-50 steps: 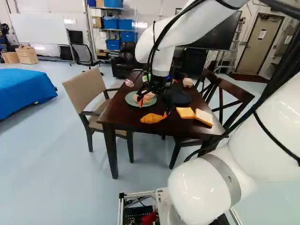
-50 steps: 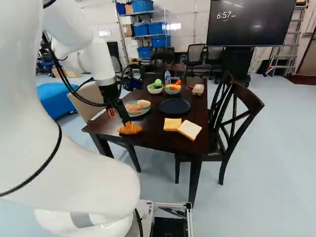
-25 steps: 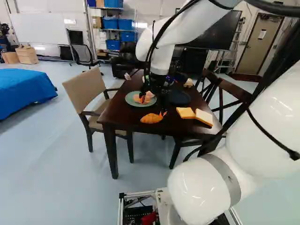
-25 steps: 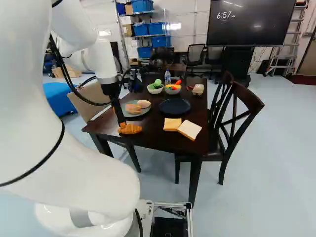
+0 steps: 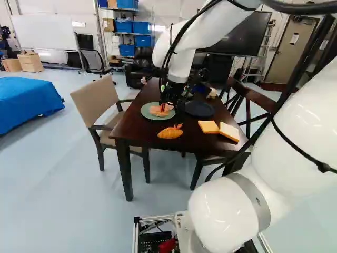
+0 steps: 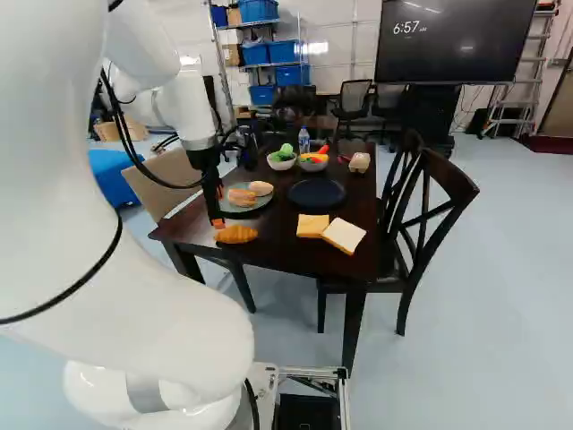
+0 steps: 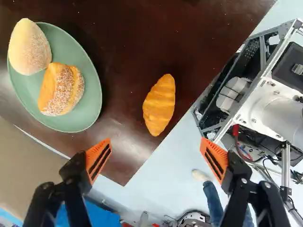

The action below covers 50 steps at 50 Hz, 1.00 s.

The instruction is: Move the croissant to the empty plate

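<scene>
Step in hand looks like the approach for the grasp: croissant (image 7: 159, 105) lies on the table (image 6: 286, 253) by the near edge, toward the near left corner, not picked up. Gripper (image 7: 156, 153) is over that part of the table, jaws spread wide, nothing pinched; croissant sits ahead of the orange pads (image 7: 99, 159), roughly centred on the gap, apart from both in the wrist view. Target should be the dark blue plate (image 6: 316, 193), bare, farther from the near edge and right of the green plate (image 7: 90, 113), which is by the left edge and already holds a round bun (image 7: 29, 47) and a sugared roll (image 7: 61, 90). Two bread slices (image 6: 344, 235) lie between the dark plate and the near edge. Next move probably: bring the croissant between the pads, lower, close across its narrow width, lift, then carry over to the dark plate without clipping the slices. Likely slip: one pad pushing it toward the near edge. Dark plate doesn't show in the wrist view. In the left base view the gripper covers part of the green plate and blends into the dark tabletop; the arm hides much of the table's far end. Height over the table can't be told exactly.
</scene>
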Available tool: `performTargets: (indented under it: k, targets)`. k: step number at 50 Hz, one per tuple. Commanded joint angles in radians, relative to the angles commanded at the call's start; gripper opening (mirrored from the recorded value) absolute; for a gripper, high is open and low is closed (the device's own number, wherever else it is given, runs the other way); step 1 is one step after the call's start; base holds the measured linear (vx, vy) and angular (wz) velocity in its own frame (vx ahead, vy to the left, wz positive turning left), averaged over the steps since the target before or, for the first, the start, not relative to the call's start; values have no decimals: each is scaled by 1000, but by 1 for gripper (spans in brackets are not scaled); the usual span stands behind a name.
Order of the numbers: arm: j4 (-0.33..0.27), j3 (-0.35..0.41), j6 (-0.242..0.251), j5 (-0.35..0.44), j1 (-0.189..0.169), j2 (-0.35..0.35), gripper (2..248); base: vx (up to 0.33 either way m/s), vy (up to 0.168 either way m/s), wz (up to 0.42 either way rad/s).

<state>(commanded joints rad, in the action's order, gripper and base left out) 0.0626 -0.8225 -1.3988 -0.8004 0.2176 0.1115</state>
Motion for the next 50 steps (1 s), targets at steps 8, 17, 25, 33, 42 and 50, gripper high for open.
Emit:
performTargets:
  k: [8, 17, 25, 33, 42, 50]
  targets:
    - [0, -1, 0, 29, 0, -10, 247, 0, 0, 0]
    - [0, -6, 0, 42, 0, -42, 247, 0, 0, 0]
    - [0, -11, 0, 42, -2, -75, 247, 0, 0, 0]
    - [0, -15, 0, 43, -10, -108, 247, 0, 0, 0]
    - [0, -18, 0, 55, -36, -142, 247, 0, 0, 0]
    - [0, -18, 0, 55, -66, -170, 247, 0, 0, 0]
